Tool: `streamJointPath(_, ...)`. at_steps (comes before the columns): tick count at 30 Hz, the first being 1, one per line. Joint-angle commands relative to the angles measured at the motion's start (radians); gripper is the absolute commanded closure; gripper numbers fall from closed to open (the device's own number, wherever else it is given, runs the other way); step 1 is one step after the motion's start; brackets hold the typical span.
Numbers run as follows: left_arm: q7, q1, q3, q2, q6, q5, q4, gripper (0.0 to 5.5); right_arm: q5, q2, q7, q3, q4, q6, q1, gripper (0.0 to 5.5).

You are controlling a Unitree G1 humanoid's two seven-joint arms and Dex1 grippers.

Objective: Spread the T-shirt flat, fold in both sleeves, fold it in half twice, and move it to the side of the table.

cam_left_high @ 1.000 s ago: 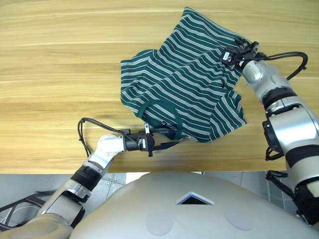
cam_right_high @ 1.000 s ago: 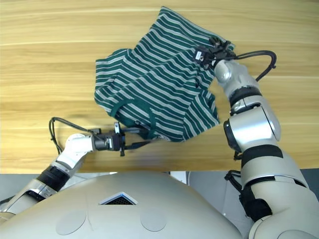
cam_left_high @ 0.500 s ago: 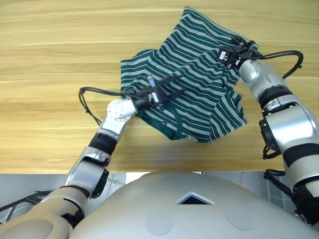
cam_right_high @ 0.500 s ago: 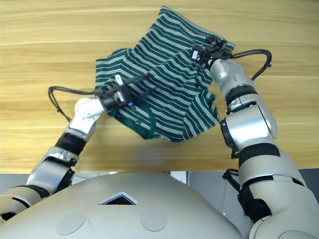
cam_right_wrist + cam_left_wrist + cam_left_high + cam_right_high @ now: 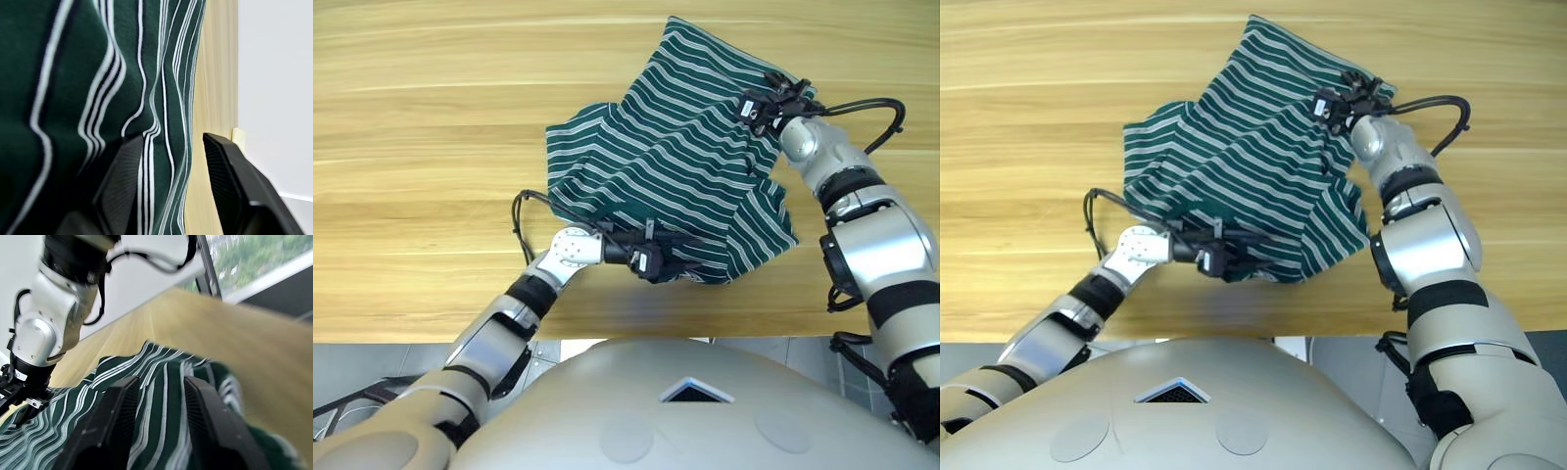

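Left and right jaws stand parted; pinch the T-shirt (image 5: 685, 147) edge ahead of your left jaws, pull outward.

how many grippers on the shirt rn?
2. The left gripper is at the T-shirt's near edge, and the right gripper is at its far right corner.

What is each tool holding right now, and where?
Cannot tell: right tool straddles the far edge of the T-shirt, left tool sits at its near edge, fingers apart.
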Motion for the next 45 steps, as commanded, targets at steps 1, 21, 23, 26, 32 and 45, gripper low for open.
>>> streamJointPath(1,-0.095,0.112,-0.02,0.084,0.068,-0.079,-0.072,3.81,-0.009,0.007,0.01,0.007,0.006,0.011,-0.018,3.22)
streamJointPath(21,0.45,0.057,0.155,0.085,0.21,0.619,-0.362,3.81,-0.005,0.019,-0.001,0.004,0.009,0.029,-0.009,3.22)
streamJointPath(23,0.437,0.067,0.13,0.089,0.206,0.604,-0.362,3.81,-0.005,0.017,-0.001,0.004,0.009,0.031,-0.007,3.22)
streamJointPath(26,0.434,0.049,0.085,0.099,0.192,0.635,-0.318,3.81,-0.001,0.015,-0.007,-0.001,0.01,0.037,-0.01,3.22)
streamJointPath(32,0.38,0.074,0.015,0.176,0.137,0.612,-0.283,3.81,-0.002,0.013,-0.008,-0.001,0.012,0.043,-0.012,3.22)
streamJointPath(45,0.216,0.12,-0.093,0.308,0.055,0.389,-0.263,3.81,-0.008,0.027,-0.008,0.005,0.012,0.053,-0.027,3.22)
